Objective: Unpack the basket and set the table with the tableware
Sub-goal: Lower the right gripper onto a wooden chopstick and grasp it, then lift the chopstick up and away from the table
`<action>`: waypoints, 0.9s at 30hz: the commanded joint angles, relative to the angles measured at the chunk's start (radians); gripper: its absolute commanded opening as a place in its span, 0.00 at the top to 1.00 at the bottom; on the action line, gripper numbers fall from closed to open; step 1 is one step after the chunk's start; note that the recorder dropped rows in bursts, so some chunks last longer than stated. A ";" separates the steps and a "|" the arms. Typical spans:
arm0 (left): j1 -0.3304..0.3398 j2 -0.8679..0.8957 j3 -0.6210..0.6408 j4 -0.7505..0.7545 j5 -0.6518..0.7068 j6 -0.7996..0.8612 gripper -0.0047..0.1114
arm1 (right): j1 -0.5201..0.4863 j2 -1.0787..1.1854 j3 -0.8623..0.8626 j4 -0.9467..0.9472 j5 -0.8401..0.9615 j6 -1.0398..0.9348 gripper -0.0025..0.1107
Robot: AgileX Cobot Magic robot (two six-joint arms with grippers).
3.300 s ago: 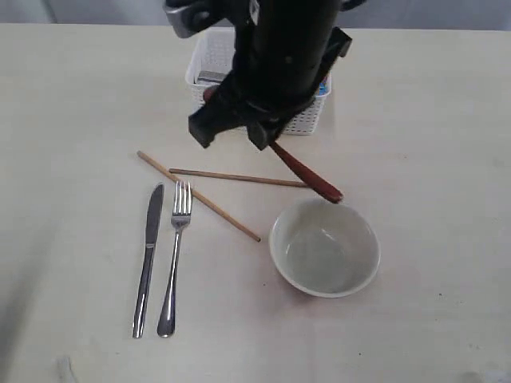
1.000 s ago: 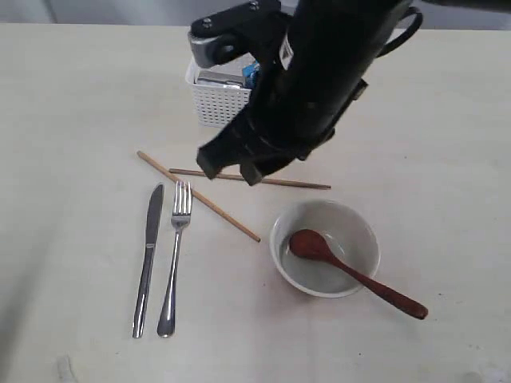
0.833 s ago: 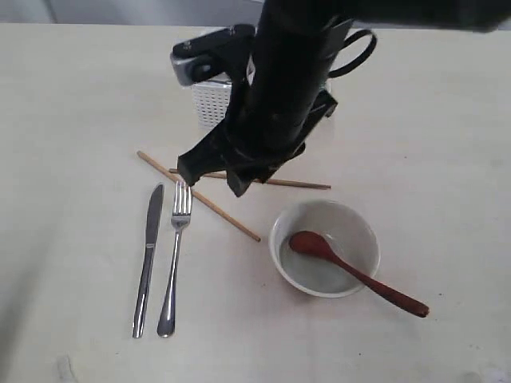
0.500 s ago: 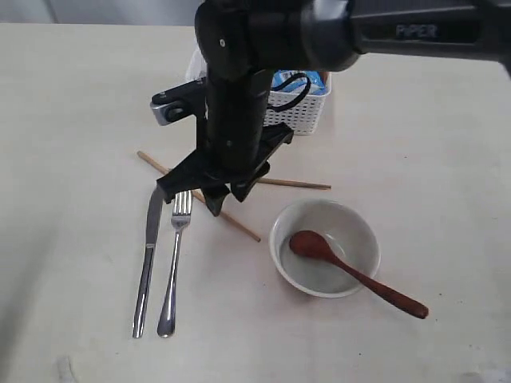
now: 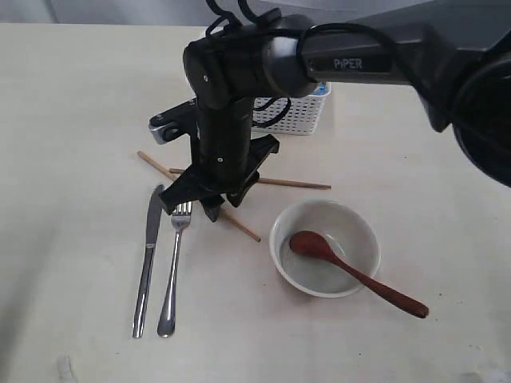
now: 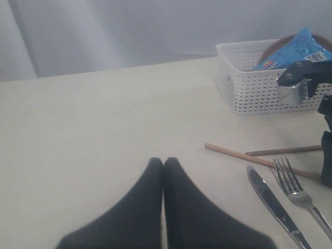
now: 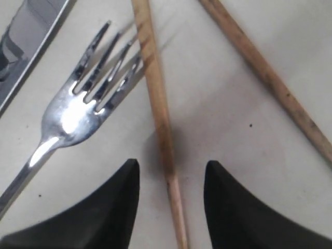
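Observation:
My right gripper (image 5: pixel 192 209) hangs low over the table (image 5: pixel 72 104), open. Its fingers straddle one wooden chopstick (image 7: pixel 161 119) without touching it. That chopstick (image 5: pixel 239 227) lies slantwise, crossing the other chopstick (image 5: pixel 295 183). To the left lie the fork (image 5: pixel 174 271) and the knife (image 5: pixel 148 259), side by side. The dark red spoon (image 5: pixel 351 273) rests in the off-white bowl (image 5: pixel 277 239), its handle over the rim. The white basket (image 5: pixel 299 118) stands behind the arm. My left gripper (image 6: pixel 163 162) is shut and empty above bare table.
A blue chips packet (image 6: pixel 295 49) sticks out of the basket (image 6: pixel 259 88), with a brown rim (image 6: pixel 271 45) behind it. The right arm (image 5: pixel 239 88) hides most of the basket in the exterior view. The fork tines (image 7: pixel 104 67) lie close beside the straddled chopstick.
The right arm has swung left from in front of the basket and come down over the crossed chopsticks. The spoon, held earlier, lies in the bowl.

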 commanded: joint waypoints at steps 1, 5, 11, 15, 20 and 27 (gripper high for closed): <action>-0.006 -0.004 0.002 0.006 -0.011 -0.004 0.96 | -0.002 0.018 -0.007 -0.028 -0.028 -0.004 0.63; -0.006 -0.004 0.002 0.006 -0.011 -0.004 0.96 | -0.002 0.042 -0.008 -0.026 -0.030 0.004 0.63; -0.006 -0.004 0.002 0.006 -0.011 -0.004 0.96 | -0.002 0.045 -0.014 -0.026 -0.024 0.004 0.87; -0.006 -0.004 0.002 0.006 -0.011 -0.004 0.96 | -0.002 0.045 -0.014 -0.026 -0.024 0.004 0.98; -0.006 -0.004 0.002 0.006 -0.011 -0.004 0.96 | -0.002 0.024 -0.014 -0.029 -0.017 -0.004 0.98; -0.006 -0.004 0.002 0.006 -0.011 -0.004 0.96 | -0.002 -0.088 -0.014 -0.100 -0.002 0.001 0.98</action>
